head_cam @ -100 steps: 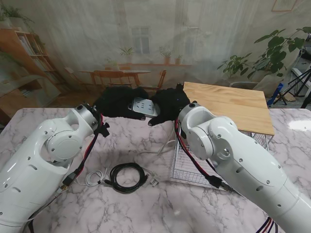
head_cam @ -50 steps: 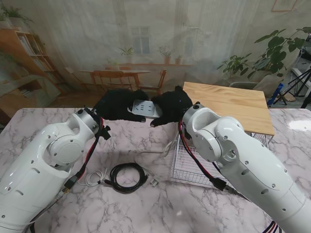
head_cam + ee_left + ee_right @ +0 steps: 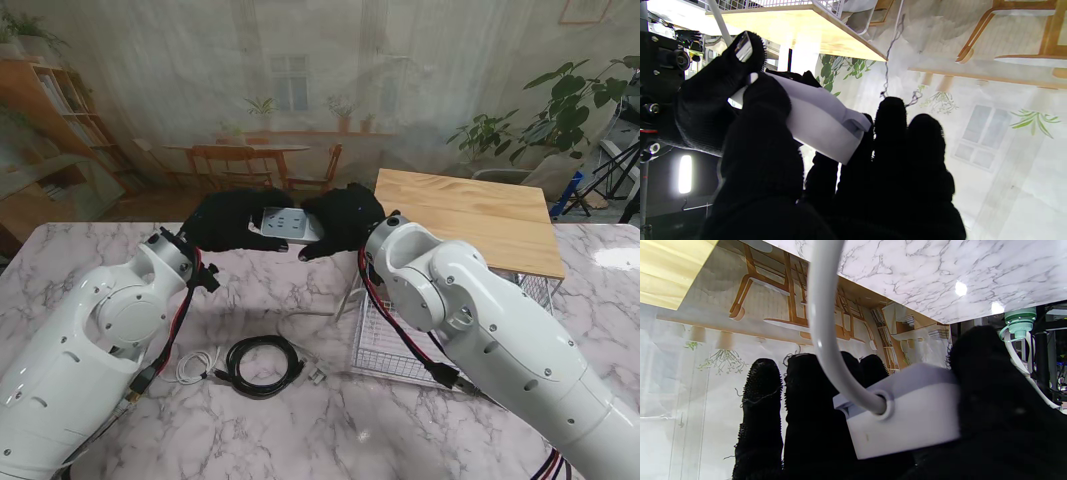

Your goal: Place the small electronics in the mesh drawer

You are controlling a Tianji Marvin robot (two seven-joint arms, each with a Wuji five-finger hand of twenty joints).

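Hands: left hand (image 3: 232,222) and right hand (image 3: 343,221) both gripping white power strip (image 3: 289,223) aloft; mesh drawer (image 3: 392,345) unloaded; cables (image 3: 262,365) left on table (image 3: 300,430).

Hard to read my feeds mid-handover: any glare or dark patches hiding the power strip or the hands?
Stand view: even light, a glare patch on the table; both black gloves lack detail. Left wrist view: left hand near-silhouette, a lamp flares beside it. Right wrist view: power strip sharp, right hand dark.

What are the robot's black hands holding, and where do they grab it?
A white power strip. The left hand grips one end and the right hand grips the other end, where its cord comes out.
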